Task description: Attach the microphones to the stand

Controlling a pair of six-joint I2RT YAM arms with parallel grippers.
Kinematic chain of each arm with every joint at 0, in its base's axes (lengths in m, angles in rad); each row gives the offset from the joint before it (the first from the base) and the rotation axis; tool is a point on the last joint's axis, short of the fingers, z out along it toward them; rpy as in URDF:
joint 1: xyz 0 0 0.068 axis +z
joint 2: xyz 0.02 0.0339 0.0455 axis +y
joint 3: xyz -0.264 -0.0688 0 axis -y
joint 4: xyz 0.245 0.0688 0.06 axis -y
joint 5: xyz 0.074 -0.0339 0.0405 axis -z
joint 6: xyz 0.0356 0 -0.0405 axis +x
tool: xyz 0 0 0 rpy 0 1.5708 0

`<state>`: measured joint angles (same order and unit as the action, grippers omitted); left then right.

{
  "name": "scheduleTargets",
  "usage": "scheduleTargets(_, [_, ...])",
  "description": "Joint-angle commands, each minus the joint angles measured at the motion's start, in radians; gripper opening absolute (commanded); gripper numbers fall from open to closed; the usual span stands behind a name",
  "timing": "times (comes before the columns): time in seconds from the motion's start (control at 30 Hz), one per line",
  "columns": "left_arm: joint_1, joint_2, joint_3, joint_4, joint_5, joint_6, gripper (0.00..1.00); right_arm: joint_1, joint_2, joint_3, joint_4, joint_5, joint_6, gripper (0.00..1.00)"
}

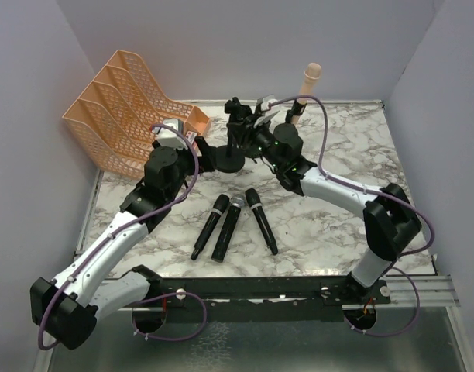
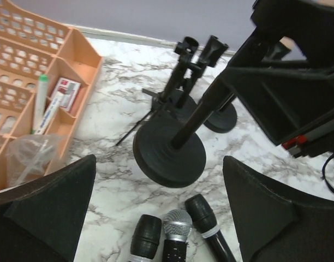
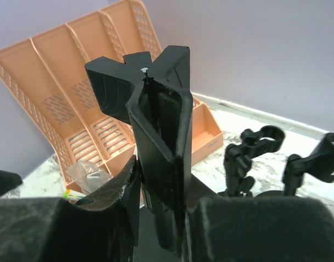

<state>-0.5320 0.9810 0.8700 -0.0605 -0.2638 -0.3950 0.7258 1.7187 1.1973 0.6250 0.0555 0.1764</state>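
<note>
Microphones (image 1: 228,227), three, lie side by side on the surface (image 1: 338,225) by the stand base (image 2: 168,154), left end effector (image 2: 160,210) released near them, right end effector (image 3: 160,215) clenched on what seems the stand's clip (image 3: 156,109).

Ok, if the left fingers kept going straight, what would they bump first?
Probably the round black base of the nearest stand, which sits right between the open left fingers. Depth is hard to judge; the microphone heads lie just below that line.
</note>
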Motion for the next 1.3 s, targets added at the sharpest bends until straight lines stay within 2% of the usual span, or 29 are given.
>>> scheduleTargets(0.0, [0.003,0.054,-0.003,0.114,0.197,0.006,0.96,-0.041,-0.128,-0.033,-0.038,0.007,0.064,0.01])
scheduleTargets(0.17, [0.001,0.157,0.023,0.237,0.340,-0.022,0.94,-0.105,-0.273,-0.105,-0.138,-0.029,0.136,0.01])
scheduleTargets(0.33, [-0.016,0.319,0.091,0.366,0.596,-0.012,0.90,-0.145,-0.418,-0.168,-0.235,-0.087,0.135,0.01])
scheduleTargets(0.47, [-0.080,0.448,0.178,0.372,0.724,0.075,0.83,-0.150,-0.520,-0.200,-0.342,-0.098,0.137,0.01])
scheduleTargets(0.6, [-0.137,0.508,0.193,0.423,0.831,0.135,0.73,-0.153,-0.605,-0.240,-0.413,-0.113,0.193,0.01])
scheduleTargets(1.0, [-0.170,0.511,0.130,0.460,0.938,0.168,0.26,-0.154,-0.707,-0.290,-0.469,-0.176,0.283,0.01])
scheduleTargets(1.07, [-0.170,0.516,0.134,0.461,0.956,0.168,0.11,-0.154,-0.713,-0.287,-0.479,-0.177,0.287,0.01])
scheduleTargets(1.1, [-0.170,0.516,0.135,0.461,0.959,0.166,0.07,-0.153,-0.716,-0.288,-0.482,-0.174,0.288,0.01])
scheduleTargets(1.2, [-0.170,0.517,0.138,0.462,0.959,0.164,0.05,-0.153,-0.726,-0.287,-0.491,-0.166,0.286,0.01])
scheduleTargets(1.27, [-0.172,0.518,0.146,0.466,0.951,0.152,0.02,-0.154,-0.723,-0.291,-0.497,-0.158,0.282,0.05])
